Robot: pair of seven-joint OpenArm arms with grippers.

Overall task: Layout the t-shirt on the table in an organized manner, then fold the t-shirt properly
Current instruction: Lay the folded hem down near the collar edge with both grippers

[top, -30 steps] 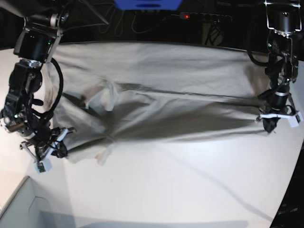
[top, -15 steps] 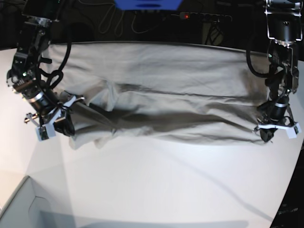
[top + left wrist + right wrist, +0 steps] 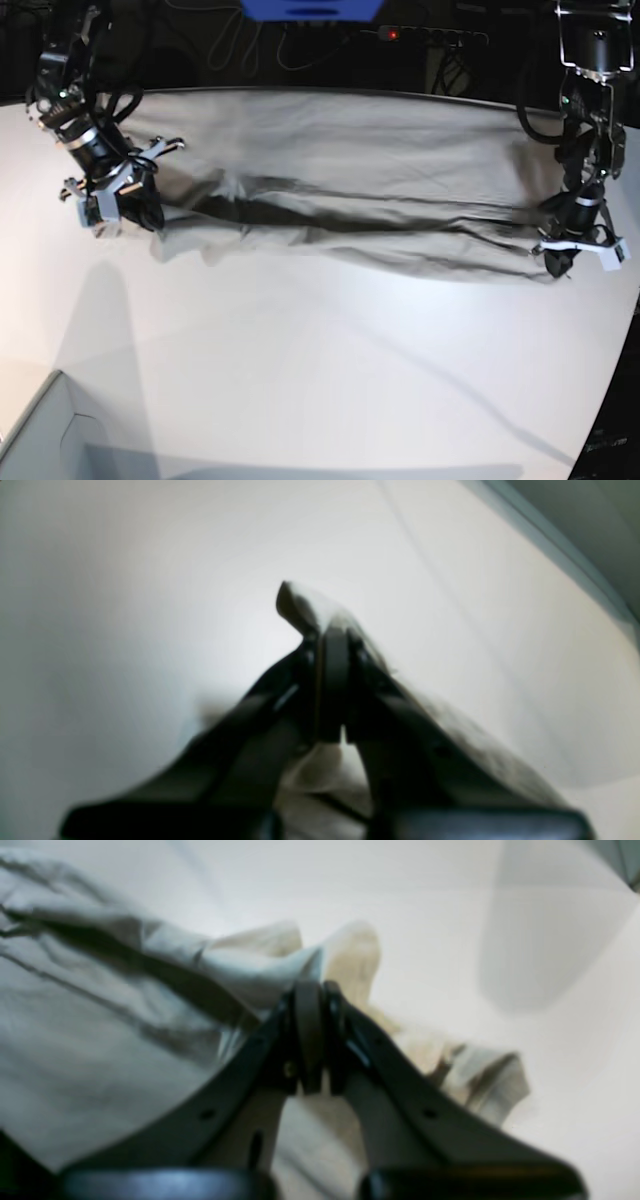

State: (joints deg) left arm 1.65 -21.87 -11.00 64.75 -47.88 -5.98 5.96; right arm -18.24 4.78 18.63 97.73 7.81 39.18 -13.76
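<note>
T-shirt (image 3: pixel 350 190) stretched across table (image 3: pixel 320 380), each end pinched in closed jaws of both arms.

backdrop: dark | blue object (image 3: pixel 311 9) top centre | pale box corner (image 3: pixel 40 440) bottom-left

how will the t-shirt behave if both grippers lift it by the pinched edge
Probably floppy: the t-shirt sags in long creases between the right gripper and the left gripper, both shut on its edge. It looks light and thin, bunching where pinched. Likely to drag rather than slide cleanly over the table.
</note>
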